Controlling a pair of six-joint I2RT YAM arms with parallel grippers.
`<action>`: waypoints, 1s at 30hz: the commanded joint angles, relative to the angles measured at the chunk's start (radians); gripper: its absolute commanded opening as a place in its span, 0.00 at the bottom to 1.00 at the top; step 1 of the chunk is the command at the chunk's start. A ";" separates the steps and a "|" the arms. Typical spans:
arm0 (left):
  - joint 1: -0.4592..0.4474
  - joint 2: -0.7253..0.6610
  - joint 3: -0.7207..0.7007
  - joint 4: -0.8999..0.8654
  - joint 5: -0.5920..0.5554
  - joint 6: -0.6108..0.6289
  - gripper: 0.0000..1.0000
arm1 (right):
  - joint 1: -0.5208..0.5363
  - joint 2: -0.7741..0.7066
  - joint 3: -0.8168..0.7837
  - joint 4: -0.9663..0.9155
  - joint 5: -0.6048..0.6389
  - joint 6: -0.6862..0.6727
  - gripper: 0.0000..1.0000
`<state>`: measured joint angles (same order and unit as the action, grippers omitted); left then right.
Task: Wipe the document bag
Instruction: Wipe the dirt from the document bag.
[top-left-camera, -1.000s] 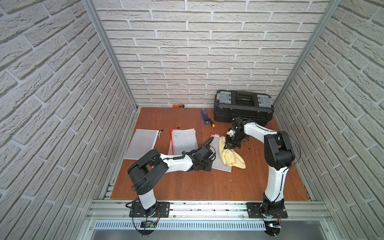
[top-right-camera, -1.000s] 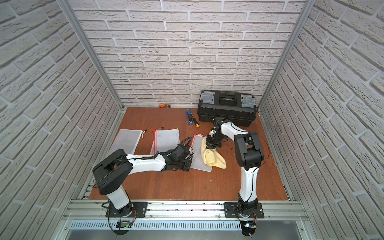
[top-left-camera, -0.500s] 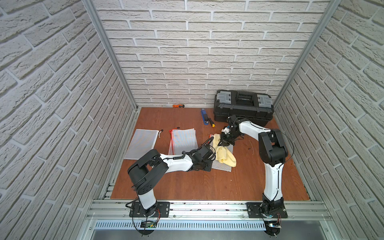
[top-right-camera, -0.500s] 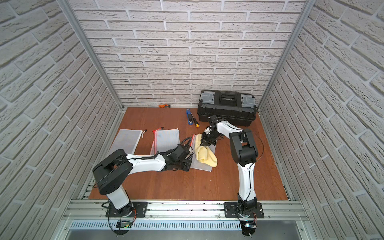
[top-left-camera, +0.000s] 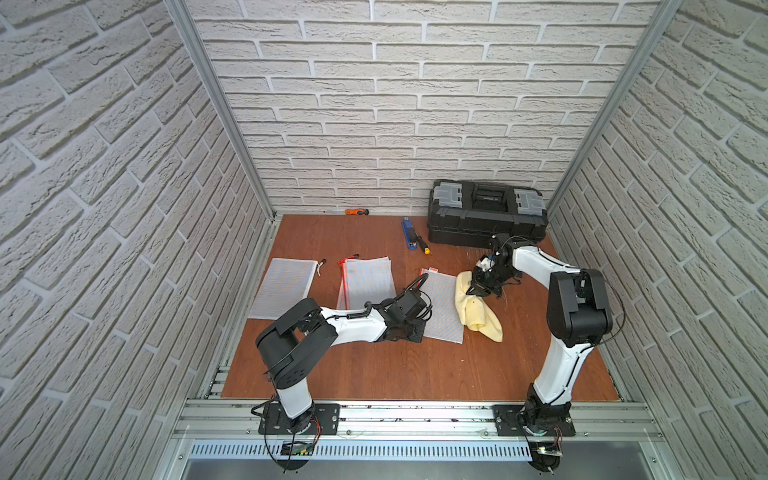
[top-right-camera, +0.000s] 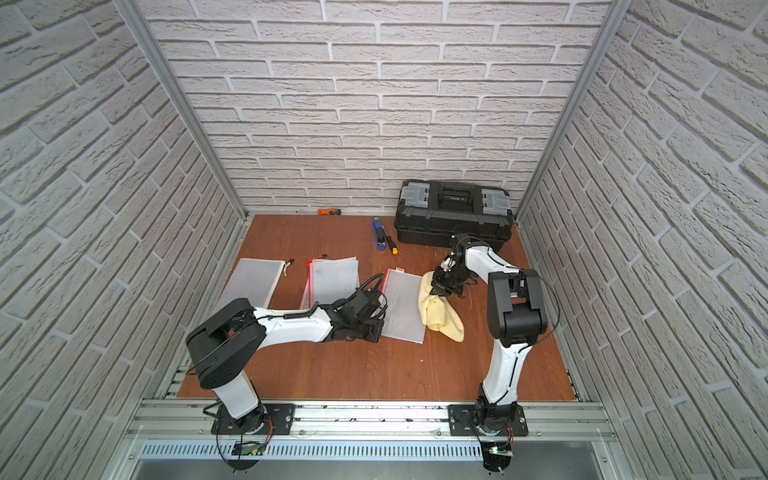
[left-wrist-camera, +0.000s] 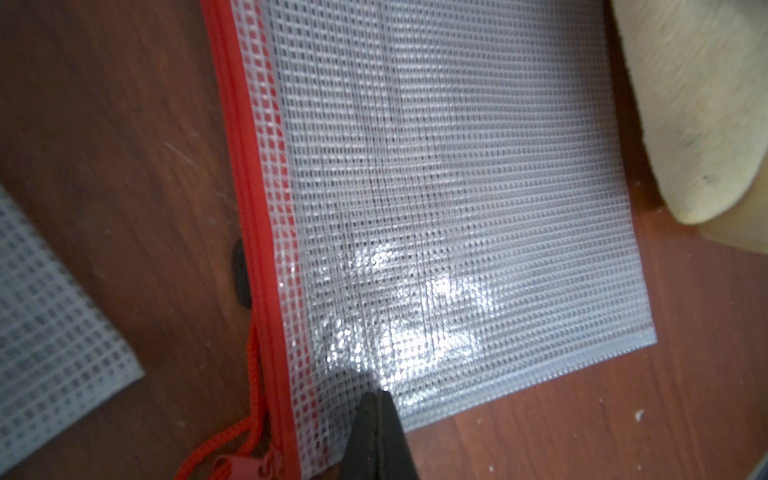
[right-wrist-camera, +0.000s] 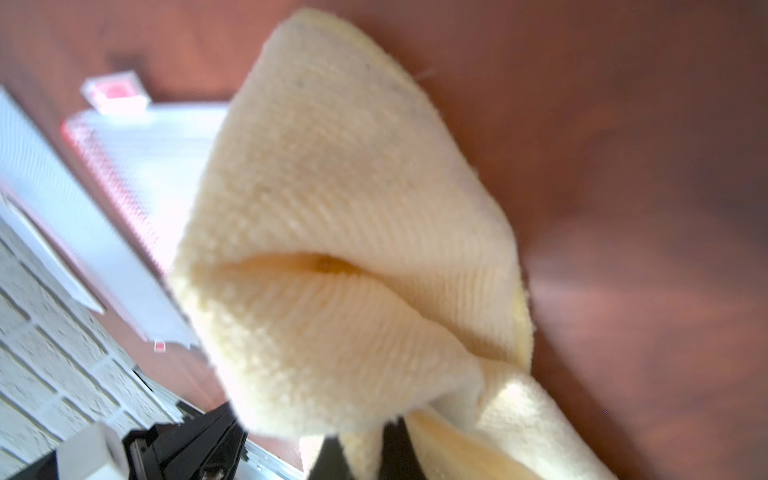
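The right pincer (top-left-camera: 478, 290), clamped shut on a yellow cloth (top-left-camera: 482, 322), hangs at the far right edge of the document bag (top-left-camera: 442, 307). In a top view the bag lies at its 8 o'clock on the worktop (top-left-camera: 374, 374), long axis running 12 to 6. The left pincer (left-wrist-camera: 376, 409), closed and empty, pins the bag's near corner.
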<state>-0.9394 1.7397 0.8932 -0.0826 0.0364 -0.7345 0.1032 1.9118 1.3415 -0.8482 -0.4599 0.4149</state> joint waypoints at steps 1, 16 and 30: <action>-0.007 0.047 -0.003 -0.078 0.004 0.006 0.00 | 0.119 -0.022 -0.027 0.016 -0.008 0.049 0.02; -0.011 0.055 0.013 -0.098 0.002 0.011 0.00 | 0.035 -0.164 -0.358 0.153 0.006 0.096 0.02; -0.016 -0.009 0.059 -0.133 -0.033 0.070 0.48 | 0.013 -0.313 -0.326 0.129 -0.040 0.107 0.02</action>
<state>-0.9497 1.7561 0.9466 -0.1307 0.0372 -0.7055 0.0456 1.5921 0.9798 -0.7601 -0.4534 0.4847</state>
